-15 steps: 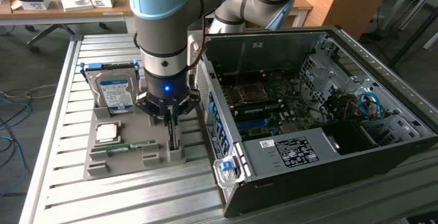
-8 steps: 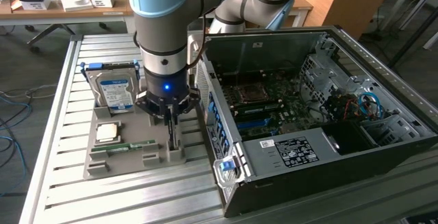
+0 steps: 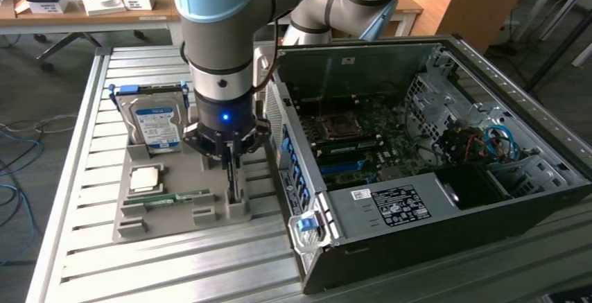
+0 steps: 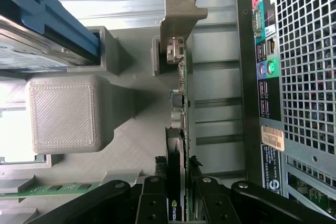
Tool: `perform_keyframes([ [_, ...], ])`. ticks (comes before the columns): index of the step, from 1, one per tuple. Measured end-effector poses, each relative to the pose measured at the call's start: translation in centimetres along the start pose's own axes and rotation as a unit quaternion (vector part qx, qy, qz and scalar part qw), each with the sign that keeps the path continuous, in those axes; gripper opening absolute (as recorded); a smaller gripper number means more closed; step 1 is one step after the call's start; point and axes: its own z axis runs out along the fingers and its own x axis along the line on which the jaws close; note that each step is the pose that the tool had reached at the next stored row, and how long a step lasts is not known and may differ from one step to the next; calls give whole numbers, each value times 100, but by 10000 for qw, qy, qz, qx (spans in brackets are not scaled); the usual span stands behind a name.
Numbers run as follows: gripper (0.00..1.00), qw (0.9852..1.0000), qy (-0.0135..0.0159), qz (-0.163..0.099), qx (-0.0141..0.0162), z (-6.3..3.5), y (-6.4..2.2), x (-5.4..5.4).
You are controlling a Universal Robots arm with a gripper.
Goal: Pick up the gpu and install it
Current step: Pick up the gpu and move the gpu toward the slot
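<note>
The gpu [image 3: 234,191], a thin dark circuit-board card with a pale silvery-beige metal bracket on one end [image 4: 178,124], stands on edge in a narrow slot of the grey plastic holder tray [image 3: 138,228], at the side of the tray nearest the computer. The black end effector [image 3: 231,168] of the grey-and-blue arm has its two fingers [image 4: 155,192] set on either side of the card, and from the wrist view they look closed against both faces, gripping it, though the contact itself is hard to make out. The card's lower edge sits in the slot. On the same tray, a boxy hard drive with a blue-and-white label [image 3: 155,126] stands upright at the far end, a small pale square chip [image 3: 146,178] lies flat near the middle, and a narrow green memory stick [image 3: 171,197] lies in front of it. Just beside the tray stands the open black computer case [image 3: 444,199], its motherboard exposed, all on the slatted metal bench [image 3: 185,272].
</note>
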Motion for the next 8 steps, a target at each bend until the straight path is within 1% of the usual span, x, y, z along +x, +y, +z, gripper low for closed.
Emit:
perform_keyframes([
  [3, 27, 10000, -1, 0, -1, -16, 1, 0],
  [8, 27, 10000, -2, 0, -2, -15, 1, -1],
])
